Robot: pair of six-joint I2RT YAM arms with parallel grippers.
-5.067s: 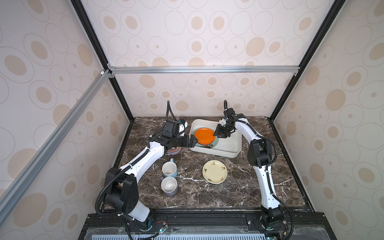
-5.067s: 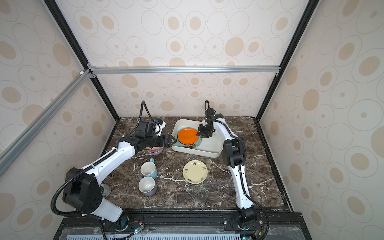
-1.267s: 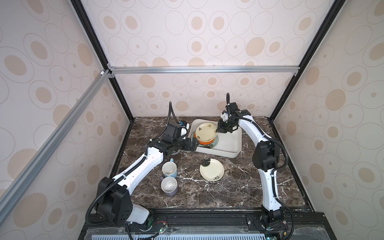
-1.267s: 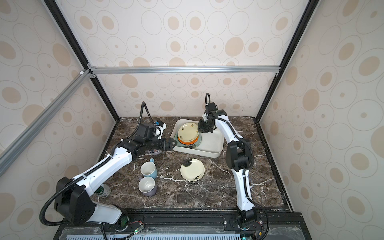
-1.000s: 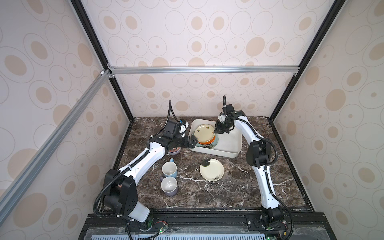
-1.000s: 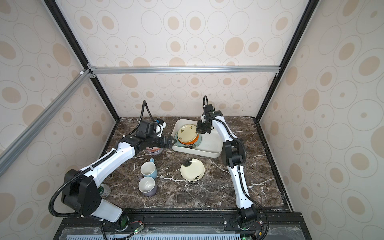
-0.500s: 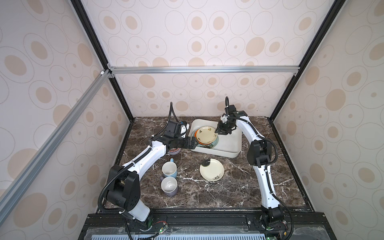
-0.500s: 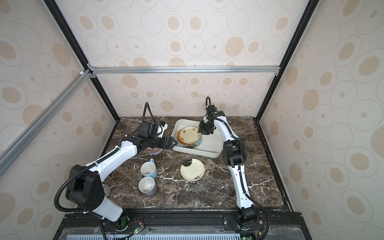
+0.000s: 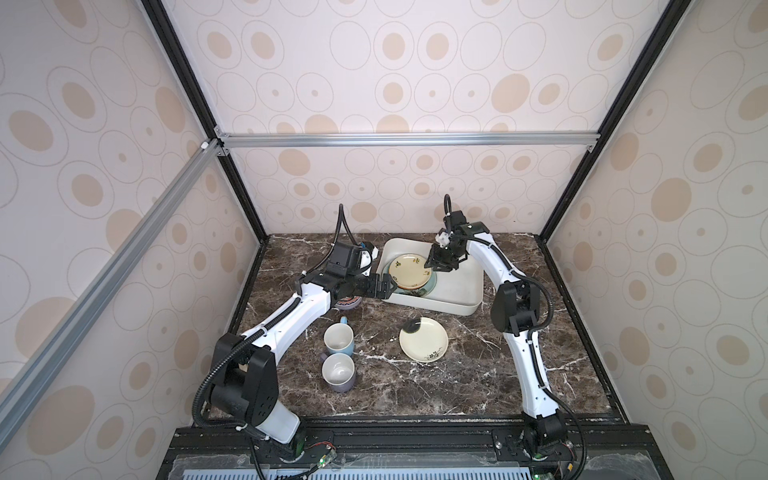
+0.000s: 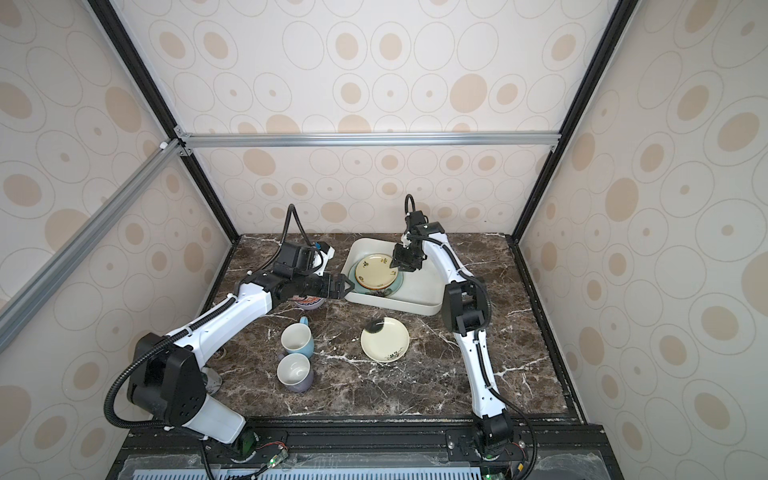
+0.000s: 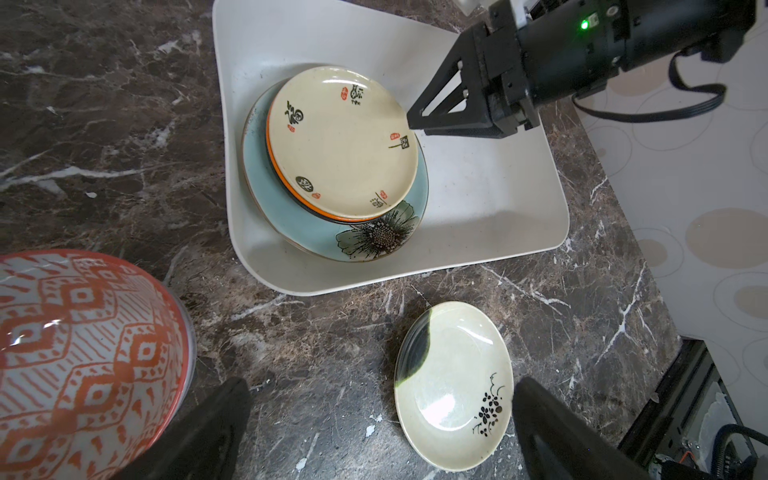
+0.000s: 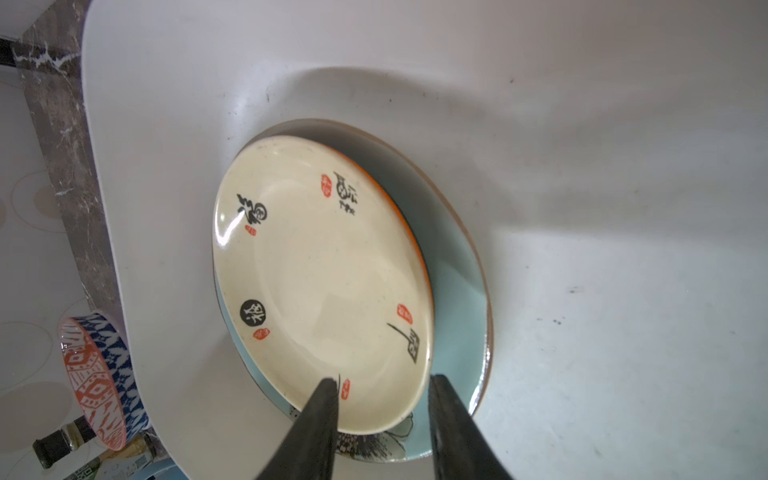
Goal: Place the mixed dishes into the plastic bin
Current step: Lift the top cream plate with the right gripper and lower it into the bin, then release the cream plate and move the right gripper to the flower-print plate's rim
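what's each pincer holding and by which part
Nothing: left pincer gapes empty; right pincer open astride the rim of the cream plate in the bin.

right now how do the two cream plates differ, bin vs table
The bin plate tops other plates in the plastic bin; the table plate lies alone on marble. The bin plate shows black characters, red seals; the table plate a dark smear, flower sprig. Both cream, round.

Quick headcount: one white bin (image 9: 457,282). Four plates: teal flower plate (image 11: 374,239), orange-rimmed plate (image 11: 299,205) and cream calligraphy plate (image 11: 340,141) in the bin, plus a black-and-cream plate (image 9: 424,338) on the counter (image 9: 457,374). Two mugs: light-blue mug (image 9: 339,338) and lavender-grey mug (image 9: 338,374). Patterned bowl (image 11: 83,353): one or a nested pair, honestly can't tell. Two tools: left tool (image 9: 388,286), right tool (image 9: 434,268).
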